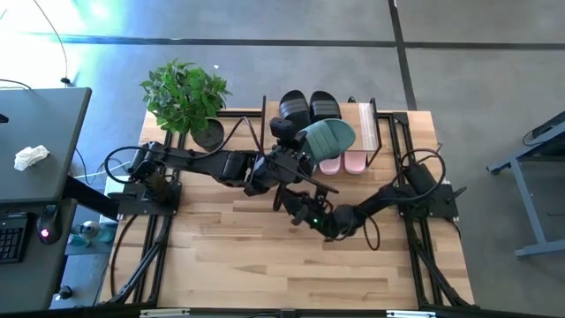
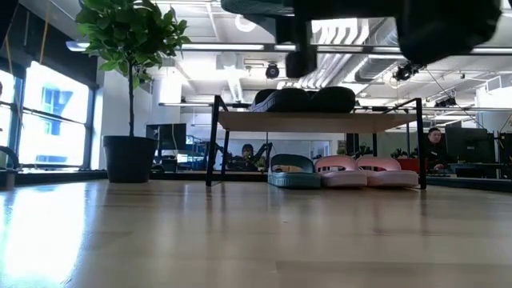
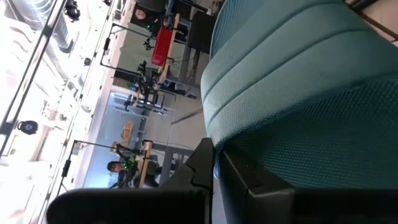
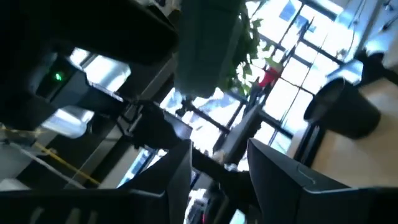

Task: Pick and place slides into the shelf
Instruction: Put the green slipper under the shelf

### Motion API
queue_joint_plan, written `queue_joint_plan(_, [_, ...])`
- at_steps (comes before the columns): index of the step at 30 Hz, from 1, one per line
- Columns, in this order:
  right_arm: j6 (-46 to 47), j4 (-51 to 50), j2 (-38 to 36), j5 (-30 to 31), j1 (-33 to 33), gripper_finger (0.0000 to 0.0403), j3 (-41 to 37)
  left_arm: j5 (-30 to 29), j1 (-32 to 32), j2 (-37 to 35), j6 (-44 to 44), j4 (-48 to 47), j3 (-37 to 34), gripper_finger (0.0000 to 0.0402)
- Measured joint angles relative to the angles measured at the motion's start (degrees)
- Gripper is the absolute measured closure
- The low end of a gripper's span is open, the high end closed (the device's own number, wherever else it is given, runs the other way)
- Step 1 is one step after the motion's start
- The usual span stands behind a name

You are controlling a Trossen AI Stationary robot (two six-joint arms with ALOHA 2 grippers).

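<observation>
High view: dark green slide (image 1: 328,137) held aloft at the front edge of the shelf (image 1: 366,124), above the pink pair.

Shelf first: its top board carries two black slides (image 1: 309,108); in the low view the lower tier holds one green slide (image 2: 294,172) and two pale pink slides (image 2: 364,172) side by side. The airborne green slide sits in the left gripper (image 1: 305,152), whose jaws are fully closed on one end of it, the rest projecting toward the shelf; the left wrist view shows textured green rubber (image 3: 298,106) pressed against a dark finger (image 3: 249,180). Judged light, flexible and fairly grippy, not fragile; the thick sole edge is the soundest hold, the strap likely to flex. Right gripper (image 1: 298,212) stands on the tabletop side of the shelf, jaws parted and empty, well clear of the slide.
</observation>
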Motion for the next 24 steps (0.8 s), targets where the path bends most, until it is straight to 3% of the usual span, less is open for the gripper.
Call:
queue_joint_plan(7, [-2.15,0.07,0.01,3.18,-1.55,0.0256,2.65,0.24,0.04,0.01,-0.24,-0.15,-0.02,0.0401])
queue_joint_plan(16, [-2.33,-0.04,0.03,-0.28,-2.83,0.0256,3.69,2.51,0.63,0.03,-1.52,-0.19,-0.02,0.0401])
queue_joint_plan(24, [-2.35,0.00,0.03,0.53,-2.58,0.0256,3.69,3.72,1.63,0.05,-2.60,-0.48,-0.02,0.0401])
